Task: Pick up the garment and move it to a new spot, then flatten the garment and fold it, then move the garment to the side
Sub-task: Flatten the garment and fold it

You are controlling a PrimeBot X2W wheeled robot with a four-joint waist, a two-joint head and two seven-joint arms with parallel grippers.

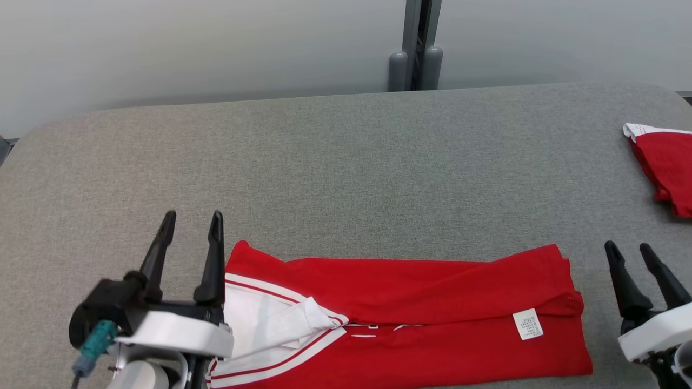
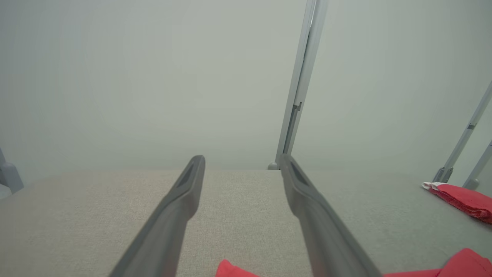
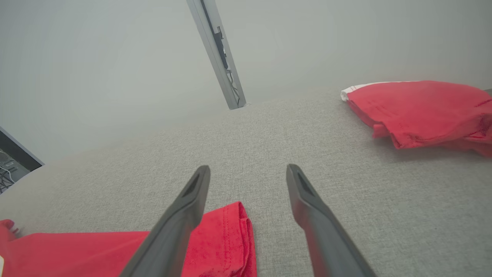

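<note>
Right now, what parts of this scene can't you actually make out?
- Red shirt: its near edge is cut off by the bottom of the head view, and its white corner is hidden behind the wrist of the left end effector.
- White label: print too small to read.
- Second red garment: cut off by the head view's right edge.

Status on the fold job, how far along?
Done: red garment lies flat on the table, folded lengthwise into a strip. In hand: nothing; left gripper and right gripper stand open beside its ends. Left: probably another fold, then moving it aside.
</note>
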